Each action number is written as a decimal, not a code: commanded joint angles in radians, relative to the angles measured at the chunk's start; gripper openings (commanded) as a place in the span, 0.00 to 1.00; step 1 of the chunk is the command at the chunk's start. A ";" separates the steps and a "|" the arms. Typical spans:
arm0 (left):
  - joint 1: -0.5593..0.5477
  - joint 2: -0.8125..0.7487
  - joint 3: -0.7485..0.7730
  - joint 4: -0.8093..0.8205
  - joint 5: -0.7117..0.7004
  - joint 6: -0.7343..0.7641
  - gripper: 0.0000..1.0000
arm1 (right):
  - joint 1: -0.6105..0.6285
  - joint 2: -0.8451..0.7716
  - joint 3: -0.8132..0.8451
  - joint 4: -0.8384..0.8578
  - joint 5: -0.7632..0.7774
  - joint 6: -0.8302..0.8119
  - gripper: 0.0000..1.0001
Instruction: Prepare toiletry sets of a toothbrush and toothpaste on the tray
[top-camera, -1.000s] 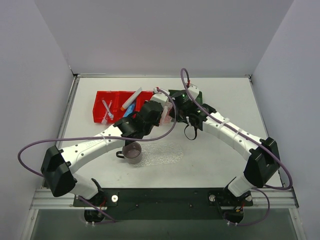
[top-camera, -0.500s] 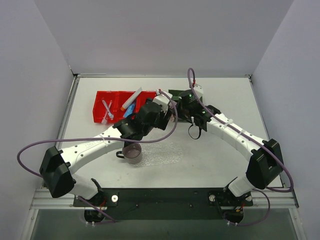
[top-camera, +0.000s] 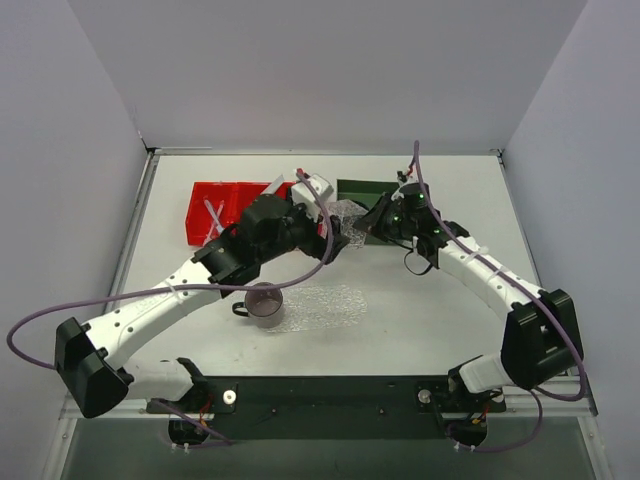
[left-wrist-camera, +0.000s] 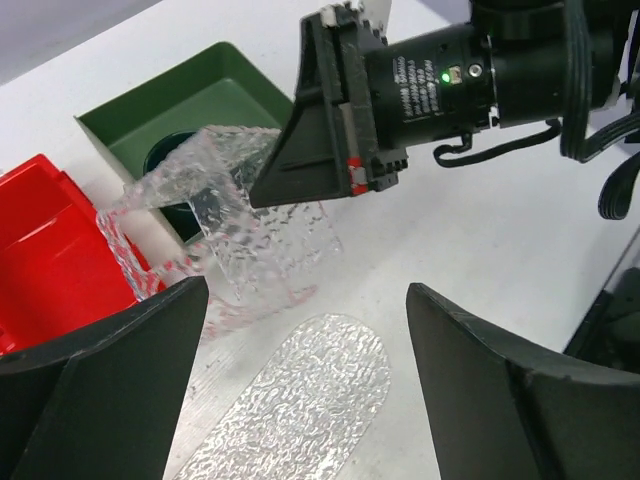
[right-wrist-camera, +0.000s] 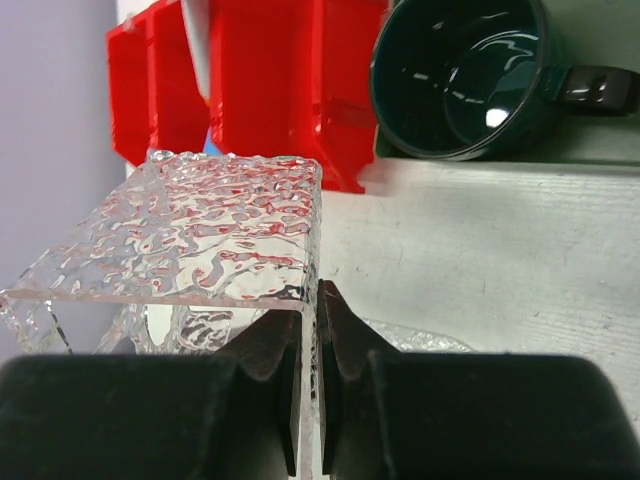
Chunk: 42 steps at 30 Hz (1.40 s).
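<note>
Two clear, bumpy-textured trays show: the flat oval tray (left-wrist-camera: 300, 400) lies on the white table (top-camera: 450, 190), and the raised tray (left-wrist-camera: 215, 205) hangs tilted above it, in front of the dark green bin (left-wrist-camera: 200, 95) and just beside the red bin (top-camera: 225, 200). The right gripper (right-wrist-camera: 310, 300) is clamped on the raised tray's near edge, its jaws pressed together with only the plastic between them. The left gripper (left-wrist-camera: 305, 300) faces it from the other side with its jaws spread wide, holding nothing, and the raised tray sits just beyond its fingertips without touching them. A dark green mug (right-wrist-camera: 460, 75) stands in the green bin. A brown cup (top-camera: 265, 303) stands at the flat oval tray's left end, under the left arm. The toothbrush (top-camera: 212, 215) lies in the red bin's left compartment, and the toothpaste (top-camera: 277, 186) pokes out over the bin's far rim, largely hidden by the left arm.
</note>
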 joint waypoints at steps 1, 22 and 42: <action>0.160 -0.068 0.006 0.127 0.351 -0.146 0.92 | -0.035 -0.130 -0.025 0.114 -0.243 -0.081 0.00; 0.359 0.004 -0.057 0.246 0.775 -0.346 0.91 | -0.068 -0.310 -0.174 0.264 -0.427 -0.069 0.00; 0.395 0.060 -0.115 0.421 0.921 -0.591 0.55 | -0.078 -0.379 -0.178 0.290 -0.440 -0.040 0.00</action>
